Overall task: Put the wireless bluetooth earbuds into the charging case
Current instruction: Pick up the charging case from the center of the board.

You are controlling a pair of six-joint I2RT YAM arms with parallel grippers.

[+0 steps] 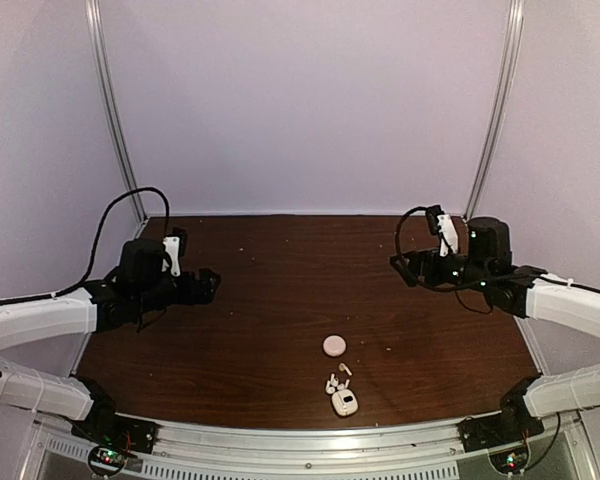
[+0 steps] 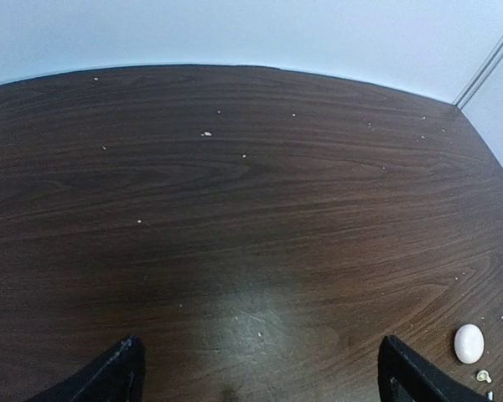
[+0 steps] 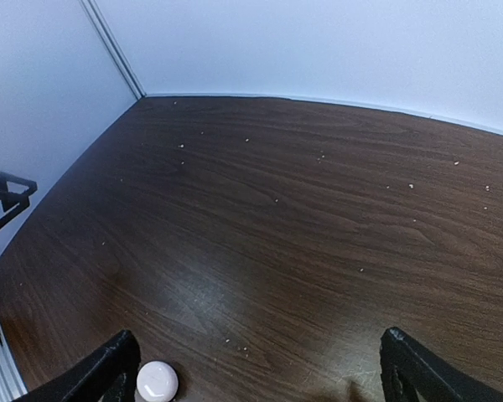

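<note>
The white charging case [image 1: 345, 403] rests near the table's front edge, right of centre. Two tiny white earbuds lie just behind it, one [image 1: 332, 384] close to the case and one [image 1: 345, 369] a little farther back. One earbud [image 2: 484, 377] also shows at the bottom right of the left wrist view. My left gripper [image 1: 210, 284] hovers at the table's left side, open and empty [image 2: 264, 377]. My right gripper [image 1: 402, 266] hovers at the right side, also open and empty [image 3: 264, 377]. Both are well away from the case.
A flat pale pink round disc [image 1: 334, 345] lies behind the earbuds; the disc [image 2: 469, 343] shows at the left wrist view's lower right, and the disc [image 3: 157, 382] appears by the right gripper's left finger in the right wrist view. Pale crumbs dot the dark wooden table [image 1: 280, 260]. White walls enclose three sides.
</note>
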